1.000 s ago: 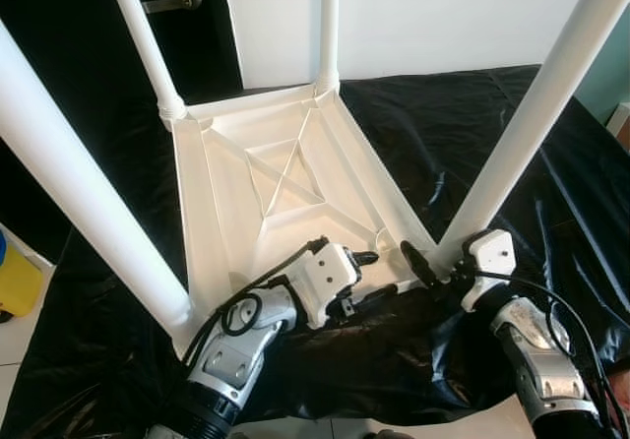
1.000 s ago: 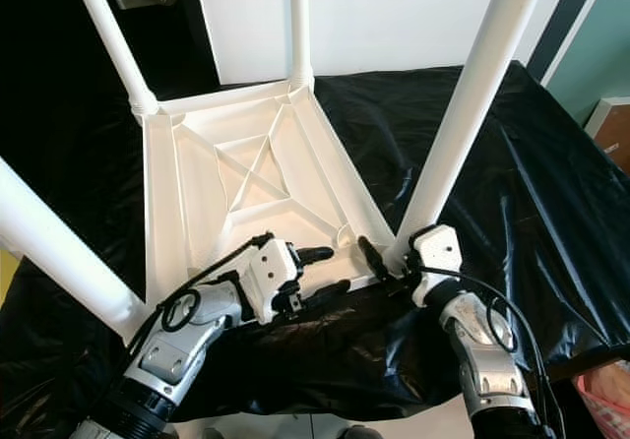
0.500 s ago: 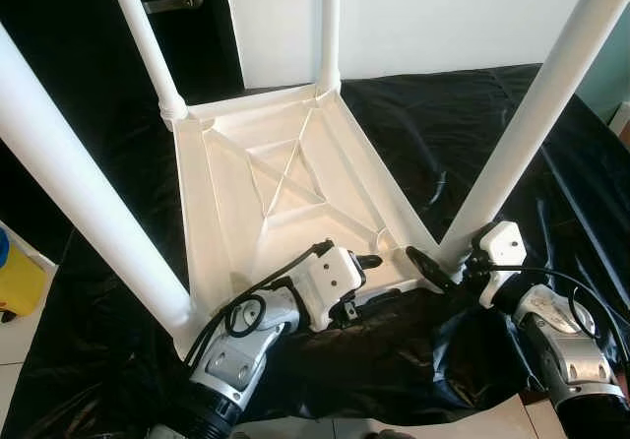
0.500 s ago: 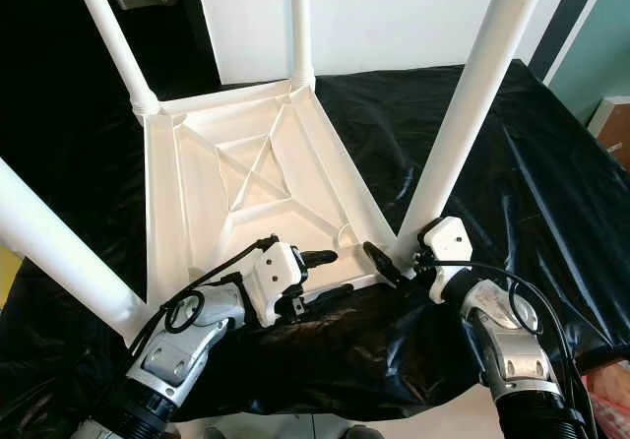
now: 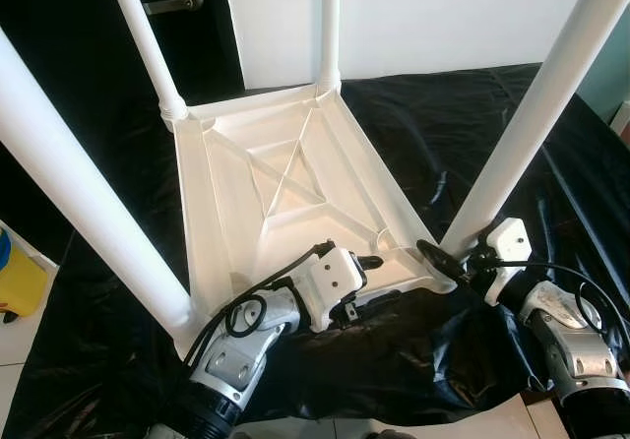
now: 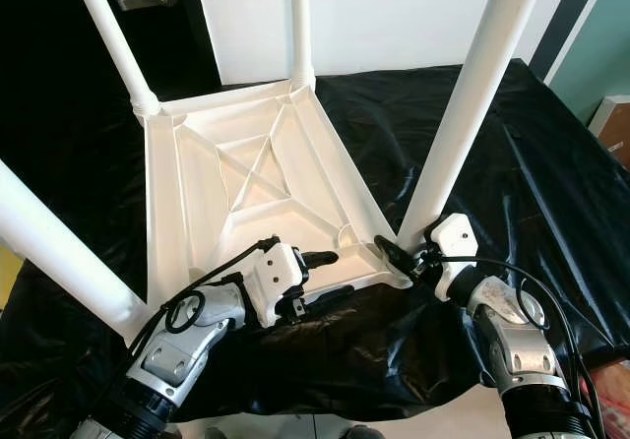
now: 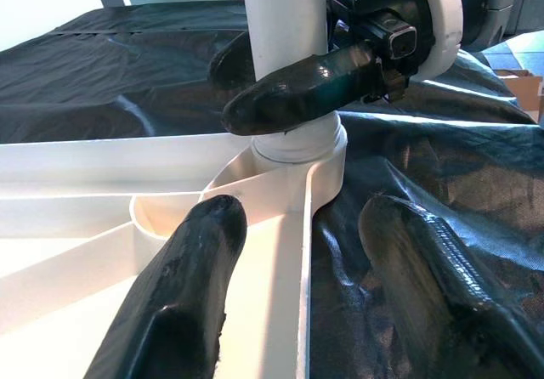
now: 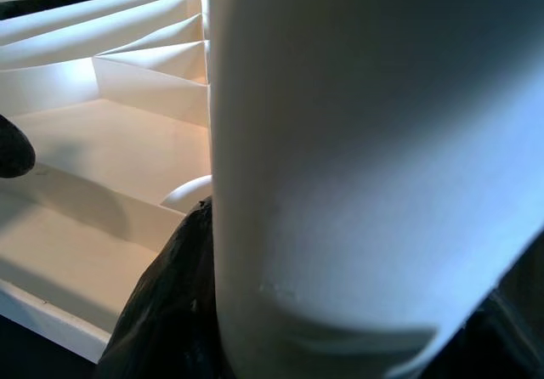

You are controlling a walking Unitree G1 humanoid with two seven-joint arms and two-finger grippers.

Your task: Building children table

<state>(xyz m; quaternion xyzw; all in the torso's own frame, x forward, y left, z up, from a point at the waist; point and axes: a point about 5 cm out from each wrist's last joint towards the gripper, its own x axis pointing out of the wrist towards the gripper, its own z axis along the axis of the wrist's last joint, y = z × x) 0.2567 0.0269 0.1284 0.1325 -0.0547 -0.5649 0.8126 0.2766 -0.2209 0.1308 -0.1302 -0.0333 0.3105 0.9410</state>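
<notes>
I see the child's table (image 5: 285, 203) lying upside down on a worktop covered in black plastic sheeting (image 5: 433, 134), its ribbed underside facing up and four white legs standing upward from the corners. The leg (image 5: 536, 114) at the near right corner rises steeply, its long axis tilting up and away to the right from its socket. My right gripper (image 5: 455, 262) is at the base of that leg, just above the socket, with its jaws wrapped around the tube and pinching it; in the left wrist view one black finger (image 7: 297, 98) lies across the front of the leg. My left gripper (image 5: 366, 280) sits at the near edge of the tabletop, just left of that corner, jaws spread with one finger over the rim and one outside it, gripping nothing. The right arm is plainly the nearer one, so I judge any seating or twisting of this leg about its own axis falls to it.
</notes>
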